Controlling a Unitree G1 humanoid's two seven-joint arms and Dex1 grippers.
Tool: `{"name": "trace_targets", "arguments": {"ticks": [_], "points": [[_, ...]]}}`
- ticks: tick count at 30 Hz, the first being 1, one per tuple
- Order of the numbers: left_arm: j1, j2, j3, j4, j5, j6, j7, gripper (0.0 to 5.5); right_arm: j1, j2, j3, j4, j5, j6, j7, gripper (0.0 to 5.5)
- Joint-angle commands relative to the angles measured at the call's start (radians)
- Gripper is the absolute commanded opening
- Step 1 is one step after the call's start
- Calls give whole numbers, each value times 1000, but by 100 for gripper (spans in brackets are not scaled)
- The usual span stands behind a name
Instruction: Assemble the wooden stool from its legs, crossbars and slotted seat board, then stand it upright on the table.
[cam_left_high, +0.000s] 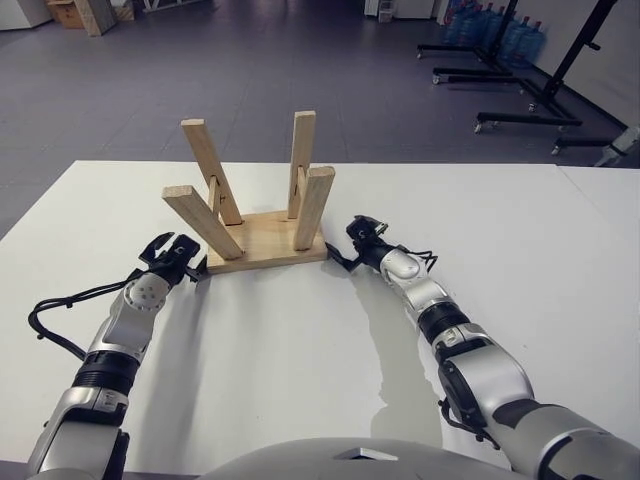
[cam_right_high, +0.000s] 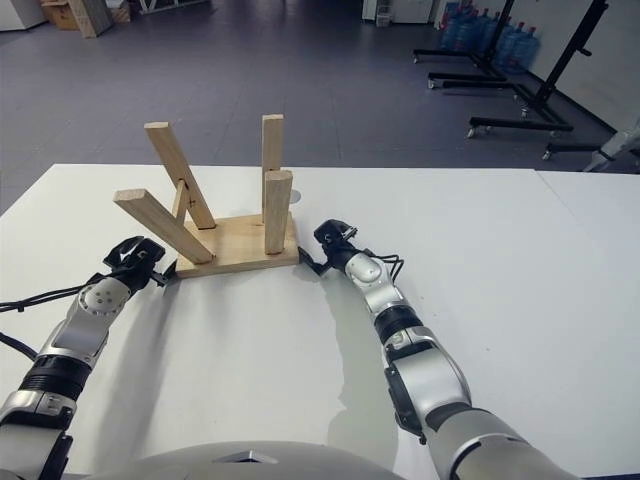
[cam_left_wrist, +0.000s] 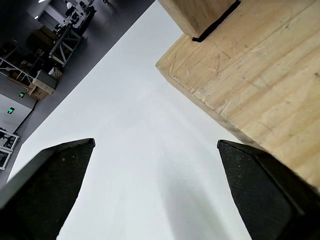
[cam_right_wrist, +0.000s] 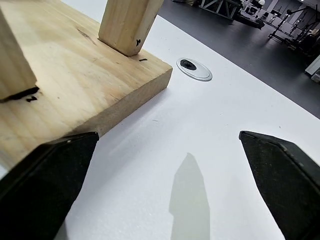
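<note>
the white counter (cam_left_high: 300, 360) runs out ahead of both my arms. the stool (cam_left_high: 255, 215) sits on it upside down, between the two end effectors and a little ahead of them. its seat board (cam_left_high: 262, 242) lies flat on the counter and four legs (cam_left_high: 203, 222) stick up out of it, splayed outward. a short crossbar (cam_left_high: 214, 197) shows between the two legs on the left end effector's side.

the left end effector (cam_left_wrist: 156, 142) is low over the counter, with the board's near corner just ahead of it. its fingers (cam_left_wrist: 55, 190) are spread wide apart and hold nothing. one of them lies close under the board's edge, though i cannot tell if it touches.

the right end effector (cam_right_wrist: 168, 135) sits by the board's opposite near corner, also spread wide and empty, one finger close along the board's side. beyond that corner, well ahead of it, a small metal grommet (cam_right_wrist: 194, 69) is set into the counter.
</note>
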Motion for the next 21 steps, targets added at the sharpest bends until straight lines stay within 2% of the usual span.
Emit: {"name": "trace_targets", "arguments": {"ticks": [1,6,9,12,17,21], "points": [[163,-99,-151,-153,4,117,-117,452,110,-42,22,-213,17,11,110,521],[279,-44,-165,-416,-13,233,-154,452,482,-318,38,-768,75,161,336,521],[327,-4,-138,-511,-16,277,-172,452,647,-443,30,-988,98,231,410,521],[373,22,-146,-640,-17,341,-206,452,709,-482,-6,-1084,103,319,399,521],[386,41,-175,-718,-2,402,-239,452,650,-463,-41,-1063,99,402,347,521],[365,81,-114,-673,-5,422,-251,452,652,-478,-70,-1136,166,474,393,521]]}}
